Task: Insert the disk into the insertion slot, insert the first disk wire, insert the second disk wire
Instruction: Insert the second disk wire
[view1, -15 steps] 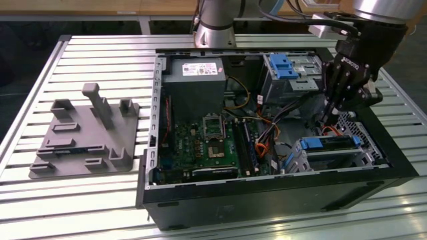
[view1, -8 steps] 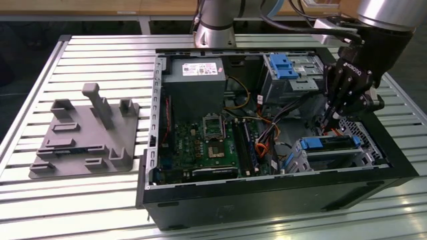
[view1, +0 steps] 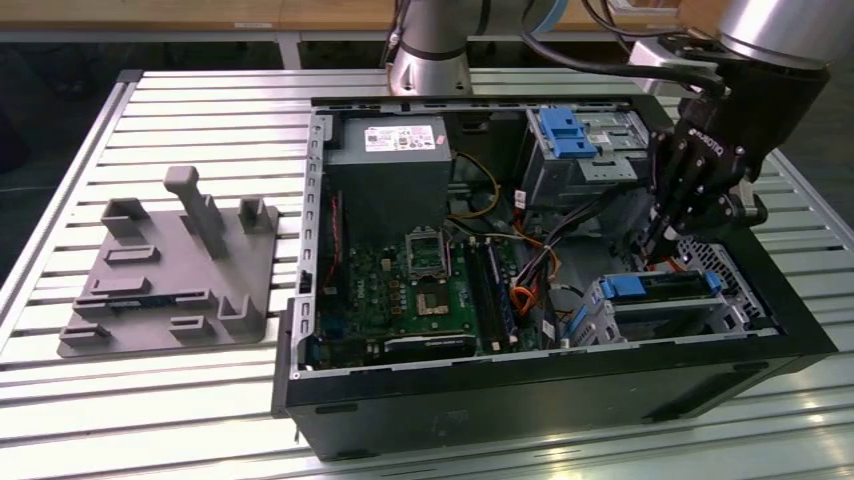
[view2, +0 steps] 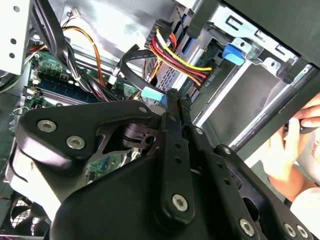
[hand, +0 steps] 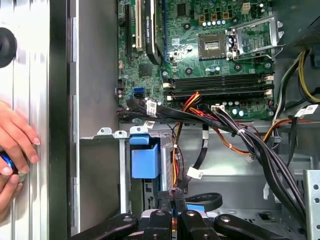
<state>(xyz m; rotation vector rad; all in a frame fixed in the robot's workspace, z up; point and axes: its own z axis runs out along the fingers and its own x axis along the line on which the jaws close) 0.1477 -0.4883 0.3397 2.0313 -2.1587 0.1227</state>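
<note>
Slatted metal table (view1: 174, 400) holds an open computer case (view1: 534, 385). Inside it, the gripper (view1: 650, 250) has its fingers pressed together on a wire plug (view2: 152, 94), just beside the disk (view1: 661, 288) sitting in the insertion slot (view1: 727, 262).

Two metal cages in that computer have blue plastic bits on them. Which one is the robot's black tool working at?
The low silver perforated drive cage, at the case's corner toward the exterior view's right. The black tool hangs just above it; the taller metal cage with the blue latch stands apart, farther back.
</note>
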